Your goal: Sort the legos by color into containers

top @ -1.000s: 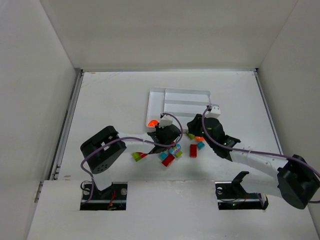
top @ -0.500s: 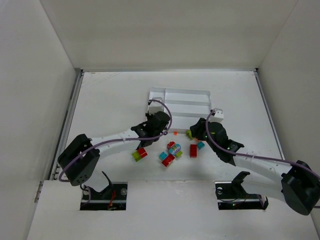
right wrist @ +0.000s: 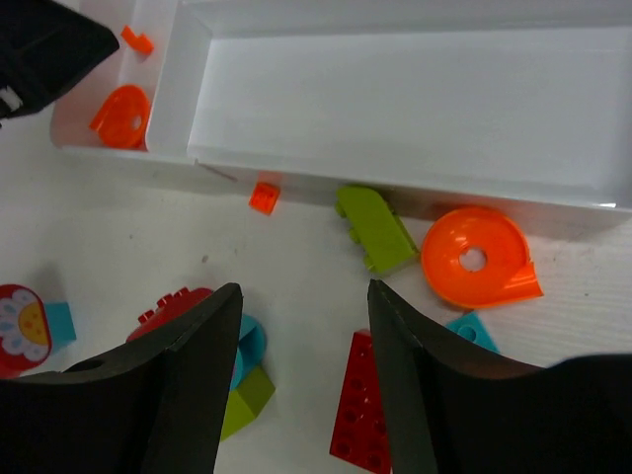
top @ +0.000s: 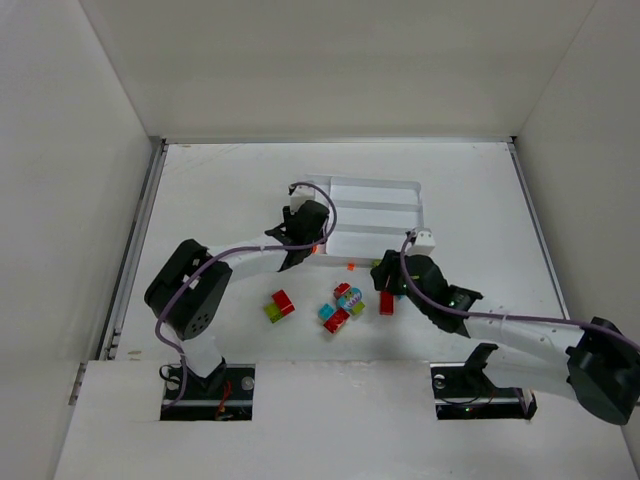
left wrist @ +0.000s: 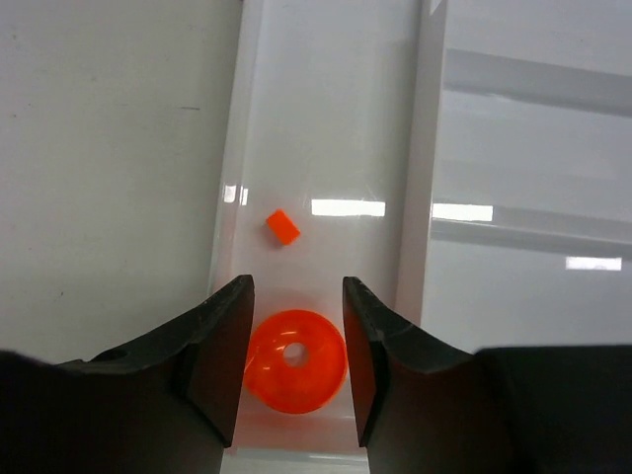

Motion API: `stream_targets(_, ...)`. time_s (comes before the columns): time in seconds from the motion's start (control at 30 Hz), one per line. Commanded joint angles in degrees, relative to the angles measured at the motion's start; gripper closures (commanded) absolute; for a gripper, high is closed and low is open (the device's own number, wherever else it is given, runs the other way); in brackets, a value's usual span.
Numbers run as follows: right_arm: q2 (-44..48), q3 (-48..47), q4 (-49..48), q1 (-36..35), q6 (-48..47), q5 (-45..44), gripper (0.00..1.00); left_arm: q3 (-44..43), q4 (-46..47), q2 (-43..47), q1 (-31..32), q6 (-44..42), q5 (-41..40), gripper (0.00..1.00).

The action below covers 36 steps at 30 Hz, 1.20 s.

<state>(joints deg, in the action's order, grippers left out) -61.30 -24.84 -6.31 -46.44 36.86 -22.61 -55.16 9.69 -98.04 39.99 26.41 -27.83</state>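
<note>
Orange round lego (right wrist: pixel 476 259) lies 3 o'clock of the empty, spread right gripper (right wrist: pixel 304 296). Left gripper (left wrist: pixel 296 292), spread too, sits farther.

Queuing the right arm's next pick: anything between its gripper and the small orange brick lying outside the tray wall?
Nothing visible. Right gripper is open, with bare table up to the small orange brick. The lime green brick lies off to one side, by the tray wall.
</note>
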Motion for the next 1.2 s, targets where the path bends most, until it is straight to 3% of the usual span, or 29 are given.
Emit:
stream_targets(0.0, -0.31, -1.35, 1.99, -1.59, -1.18, -2.96, 0.40, -1.71, 3.14, 1.62, -0.04, -1.45, 0.85, 0.58)
stream_targets(0.4, -11.38, -8.11, 2.97, 0.51, -5.21, -6.83, 0.36, 6.99, 4.19, 14.09, 1.45, 0.48, 6.82, 0.54)
stream_targets(0.53, -15.77, -9.78, 2.88, 2.35, -6.98, -7.01, 0.39, 6.56, 2.97, 21.12, 0.40, 3.63, 11.48, 0.44)
stream_targets(0.63, -18.24, -10.75, 2.70, 2.71, -7.42, -6.75, 0.42, 4.80, 2.61, 27.88, -0.92, 8.03, 14.20, 0.26)
stream_targets(0.83, -21.84, -12.77, 1.65, 2.97, -9.87, -5.69, 0.48, 1.37, 3.31, 38.78, -2.24, 12.17, 16.77, 0.22)
stream_targets(0.9, -22.98, -13.65, 1.91, 2.89, -10.32, -5.51, 0.54, 1.02, 3.05, 41.51, -2.33, 12.78, 15.80, 0.18)
stream_targets(1.0, -23.87, -13.92, 1.82, 2.80, -10.14, -5.69, 0.67, 1.89, 3.66, 46.17, -2.77, 13.57, 14.04, 0.00)
stream_targets(1.17, -22.47, -14.10, 2.87, 2.80, -9.44, -6.13, 0.78, 3.48, 6.12, 49.61, -4.96, 15.50, 14.38, 0.00)
